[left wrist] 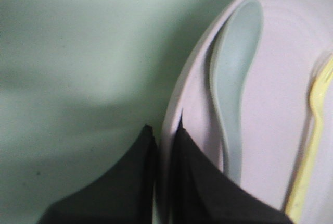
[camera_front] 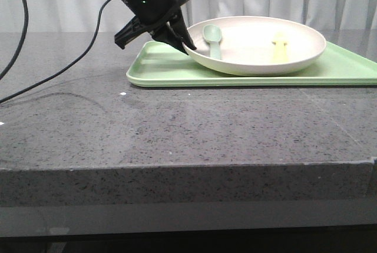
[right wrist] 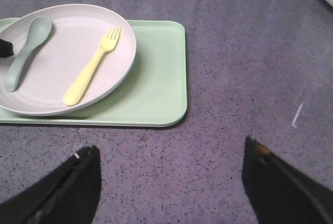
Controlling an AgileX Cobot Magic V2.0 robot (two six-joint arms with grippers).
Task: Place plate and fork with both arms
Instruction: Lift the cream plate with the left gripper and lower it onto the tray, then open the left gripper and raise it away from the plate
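Observation:
The cream plate [camera_front: 259, 53] rests on the light-green tray [camera_front: 165, 70], tilted up slightly at its left side. My left gripper [camera_front: 184, 44] is shut on the plate's left rim [left wrist: 171, 120], one finger inside the rim and one outside. The yellow fork [right wrist: 93, 65] lies in the plate [right wrist: 62, 52], right of a sage-green spoon [right wrist: 26, 49]; the fork [camera_front: 281, 46] shows in the front view too. My right gripper [right wrist: 169, 153] hangs open over bare stone, well apart from the tray, nothing between its fingers.
The green tray [right wrist: 156, 83] sits toward the back of the grey speckled stone table [camera_front: 177, 129]. The spoon [camera_front: 213, 38] lies close to my left fingers. Black cables [camera_front: 59, 70] run across the table's left side. White curtain behind.

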